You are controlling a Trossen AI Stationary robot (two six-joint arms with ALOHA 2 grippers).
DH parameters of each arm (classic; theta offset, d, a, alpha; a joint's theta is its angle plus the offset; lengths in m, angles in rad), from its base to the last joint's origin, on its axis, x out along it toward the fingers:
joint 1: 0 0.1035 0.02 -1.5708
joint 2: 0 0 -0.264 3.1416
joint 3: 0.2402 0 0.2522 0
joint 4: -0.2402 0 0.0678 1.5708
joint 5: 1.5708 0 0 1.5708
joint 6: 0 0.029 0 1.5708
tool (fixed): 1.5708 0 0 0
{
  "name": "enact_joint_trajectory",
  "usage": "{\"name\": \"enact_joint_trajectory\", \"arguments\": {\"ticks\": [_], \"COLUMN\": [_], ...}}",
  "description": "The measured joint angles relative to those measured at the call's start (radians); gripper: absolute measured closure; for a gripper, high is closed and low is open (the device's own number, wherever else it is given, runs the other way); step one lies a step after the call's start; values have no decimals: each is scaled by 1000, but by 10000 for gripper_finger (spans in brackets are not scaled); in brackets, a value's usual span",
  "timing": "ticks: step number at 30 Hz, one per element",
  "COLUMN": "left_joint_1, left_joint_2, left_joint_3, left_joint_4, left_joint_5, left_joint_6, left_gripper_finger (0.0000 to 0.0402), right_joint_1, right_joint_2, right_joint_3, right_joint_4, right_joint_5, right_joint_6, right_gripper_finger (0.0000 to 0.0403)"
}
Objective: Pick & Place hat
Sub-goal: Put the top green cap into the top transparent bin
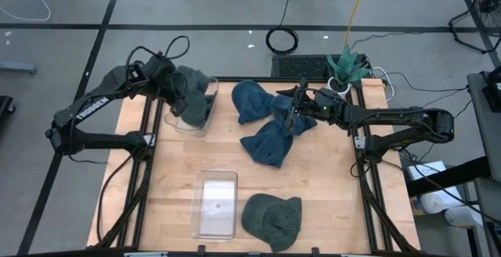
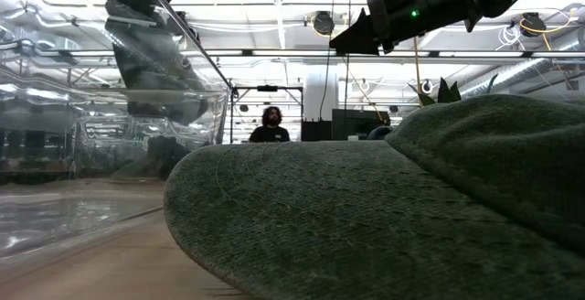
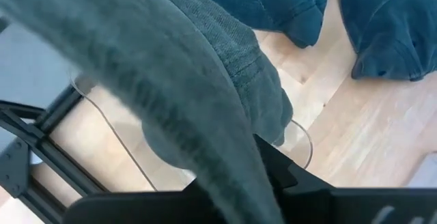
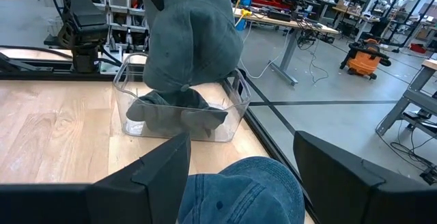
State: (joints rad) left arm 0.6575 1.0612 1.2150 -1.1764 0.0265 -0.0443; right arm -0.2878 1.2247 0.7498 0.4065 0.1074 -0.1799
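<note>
Hat [image 4: 191, 39] droops limp from our left claw [image 1: 178, 99] pinching its fabric; our right claw [image 1: 291, 114] waits wide.

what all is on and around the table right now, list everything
grey-green fabric hat: one, held by the left gripper, hanging into the bin
clear plastic bin: one, far left of the table
blue denim hats: two or three, middle, far side
grey-green hat: one, near edge
clear plastic lid or tray: one, near side
wooden table: one, light
person: one, background
left gripper: shut on hat
right gripper: open, above denim hats
</note>
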Motion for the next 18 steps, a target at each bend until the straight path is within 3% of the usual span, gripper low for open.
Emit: {"name": "enact_joint_trajectory", "arguments": {"ticks": [7, 18], "left_joint_1": [0, -7], "left_joint_2": [48, 78], "left_joint_3": [-65, -67], "left_joint_4": [27, 96], "left_joint_5": [18, 87], "left_joint_6": [-17, -4], "left_gripper_finger": [392, 392], "right_joint_1": [0, 0], "right_joint_2": [0, 0], "right_joint_3": [0, 0], "right_joint_4": [0, 0], "right_joint_5": [0, 0], "right_joint_6": [0, 0], "right_gripper_finger": [156, 156]}}
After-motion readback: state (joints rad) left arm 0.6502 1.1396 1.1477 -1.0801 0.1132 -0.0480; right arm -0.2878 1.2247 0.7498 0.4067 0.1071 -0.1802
